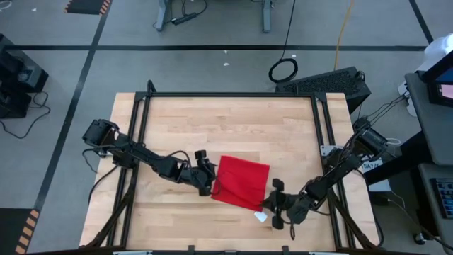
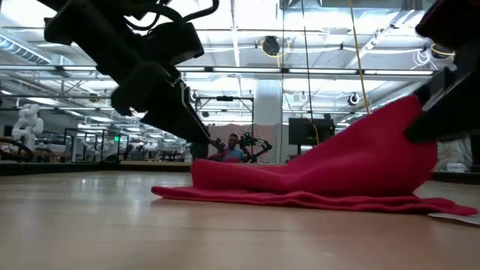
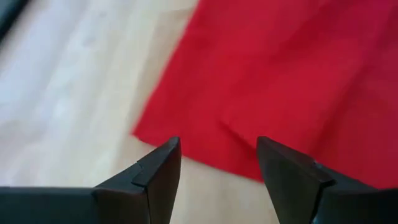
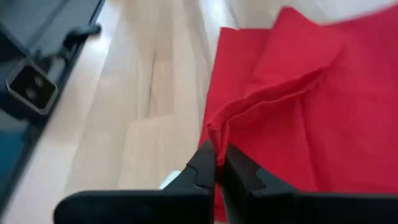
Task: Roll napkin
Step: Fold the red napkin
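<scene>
The right gripper (image 1: 272,204), low and right of centre in the high view, pinches the napkin (image 1: 241,181), lifting that edge off the wooden table (image 1: 212,120); a white tag (image 1: 261,217) lies just beside it. The left gripper (image 1: 207,175), fingers spread, sits at the napkin's left edge

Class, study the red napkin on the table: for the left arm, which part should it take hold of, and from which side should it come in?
Probably the napkin's free edge nearest the left gripper, approached low from the left arm's side. That edge lies flat on the table, and the open fingers still hover above it. The right gripper is shut on the opposite edge, lifting it, so that side is taken.
</scene>
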